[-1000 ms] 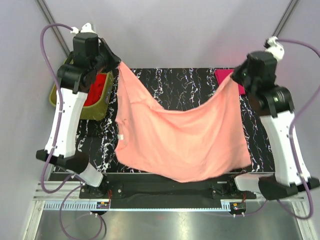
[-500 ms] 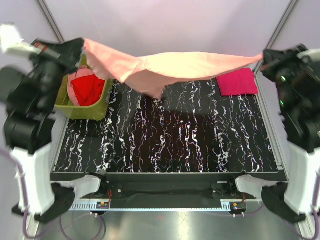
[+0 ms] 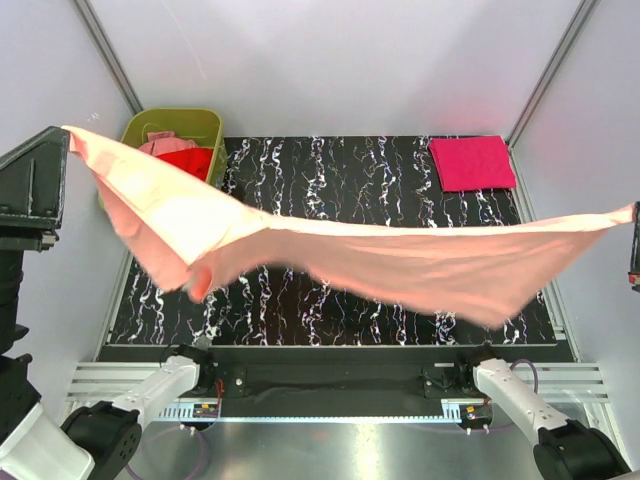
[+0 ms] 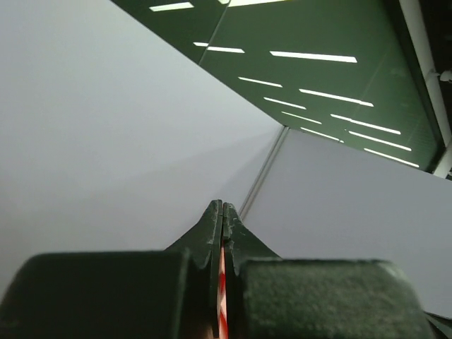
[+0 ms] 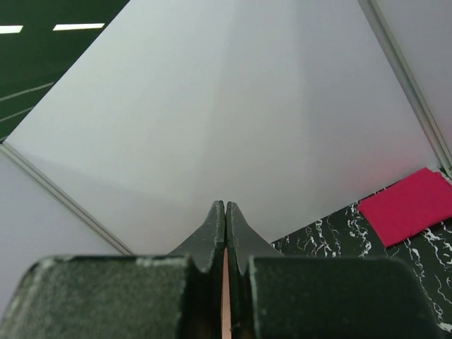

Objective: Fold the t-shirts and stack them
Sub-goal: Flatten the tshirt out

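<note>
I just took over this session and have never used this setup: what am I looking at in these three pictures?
Two robot arms share a black table. The big picture looks down from above; the other two come from cameras on each wrist, looking along closed fingers. The left gripper and right gripper each pinch an end of a peach shirt, stretched in the air over it. Far right lies a folded pink shirt; far left, a green bin holds more clothes.
</note>
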You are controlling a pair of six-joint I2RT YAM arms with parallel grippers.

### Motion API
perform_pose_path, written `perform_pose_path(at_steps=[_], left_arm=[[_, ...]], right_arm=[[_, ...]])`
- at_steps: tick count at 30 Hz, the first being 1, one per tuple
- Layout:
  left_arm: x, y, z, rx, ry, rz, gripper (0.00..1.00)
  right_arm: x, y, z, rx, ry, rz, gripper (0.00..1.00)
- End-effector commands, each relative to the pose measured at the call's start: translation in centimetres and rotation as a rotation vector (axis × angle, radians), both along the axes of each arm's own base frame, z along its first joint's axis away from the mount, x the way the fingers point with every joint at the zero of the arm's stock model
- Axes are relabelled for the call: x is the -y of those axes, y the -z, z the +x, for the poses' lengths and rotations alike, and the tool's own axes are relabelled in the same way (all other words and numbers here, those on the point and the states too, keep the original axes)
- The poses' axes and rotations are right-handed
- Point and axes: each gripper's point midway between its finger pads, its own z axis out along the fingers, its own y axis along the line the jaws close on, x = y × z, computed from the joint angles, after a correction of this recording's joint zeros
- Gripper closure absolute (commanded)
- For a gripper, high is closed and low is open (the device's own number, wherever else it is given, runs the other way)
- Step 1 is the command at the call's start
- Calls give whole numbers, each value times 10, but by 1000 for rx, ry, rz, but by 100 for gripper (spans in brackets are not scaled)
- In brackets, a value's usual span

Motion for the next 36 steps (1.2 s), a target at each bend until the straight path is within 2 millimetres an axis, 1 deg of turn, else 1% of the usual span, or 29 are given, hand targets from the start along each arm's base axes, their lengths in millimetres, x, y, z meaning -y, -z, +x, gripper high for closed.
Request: perform_pose_path(at_steps=[1, 3, 5, 6, 8, 9, 10, 11, 12, 13, 14, 15, 16, 17, 18, 19, 20, 21, 22, 23, 25, 26, 27, 28, 29, 31, 34, 35, 36], left_arm=[[16, -5, 4, 18, 66, 41, 100], [15, -7, 13, 17, 35, 62, 100], [16, -4, 41, -13, -13, 87, 100], [16, 4, 72, -58, -64, 115, 100], [22, 20, 110, -131, -95, 151, 100], [25, 28, 130, -160, -111, 173, 100], [35, 54, 168, -241, -106, 204, 100], [40, 61, 185, -250, -107, 208, 100], [45, 79, 211, -298, -112, 220, 100], [51, 110, 238, -370, -118, 243, 100], [54, 122, 255, -385, -124, 257, 100], [53, 145, 280, -441, -164, 264, 100], [57, 178, 301, -506, -173, 290, 100], [58, 189, 315, -508, -189, 305, 100], [61, 214, 336, -552, -196, 324, 100], [64, 244, 351, -603, -199, 348, 100], [66, 257, 364, -615, -208, 355, 100], [71, 289, 385, -673, -206, 379, 100], [73, 311, 397, -714, -209, 393, 100], [77, 346, 418, -781, -212, 416, 100], [82, 376, 437, -841, -202, 432, 100], [86, 408, 452, -908, -190, 441, 100], [87, 410, 460, -915, -190, 437, 100], [86, 422, 465, -954, -192, 434, 100], [82, 441, 473, -1000, -211, 433, 100], [75, 443, 480, -1034, -220, 392, 100], [71, 449, 487, -1065, -215, 363, 100], [67, 457, 491, -1087, -222, 359, 100], [67, 452, 493, -1084, -222, 354, 100]], right_arm=[[4, 10, 23, -73, 56, -3, 100], [5, 16, 42, -113, 92, -25, 100], [6, 15, 61, -123, 128, -59, 100], [6, 24, 86, -182, 167, -79, 100], [6, 30, 117, -219, 214, -124, 100], [3, 53, 148, -299, 242, -163, 100], [1, 52, 165, -283, 256, -171, 100], [-1, 62, 181, -308, 271, -206, 100], [-4, 94, 211, -392, 294, -245, 100], [-6, 97, 226, -382, 304, -246, 100], [-8, 111, 241, -410, 307, -261, 100], [-11, 144, 265, -484, 305, -285, 100], [-12, 154, 279, -489, 305, -279, 100], [-13, 170, 291, -514, 302, -265, 100], [-16, 208, 310, -587, 278, -280, 100], [-12, 218, 322, -579, 287, -247, 100], [-9, 235, 332, -600, 287, -235, 100], [-12, 275, 348, -669, 250, -241, 100], [-3, 284, 360, -658, 264, -213, 100], [-6, 321, 376, -718, 223, -196, 100], [5, 342, 398, -718, 206, -148, 100], [-2, 369, 415, -760, 143, -145, 100], [-4, 376, 427, -753, 114, -136, 100], [12, 384, 435, -762, 118, -113, 100], [8, 399, 450, -783, 57, -106, 100], [10, 413, 470, -778, -17, -78, 100], [12, 419, 488, -757, -84, -51, 100], [13, 424, 497, -758, -113, -40, 100], [14, 428, 501, -764, -125, -28, 100]])
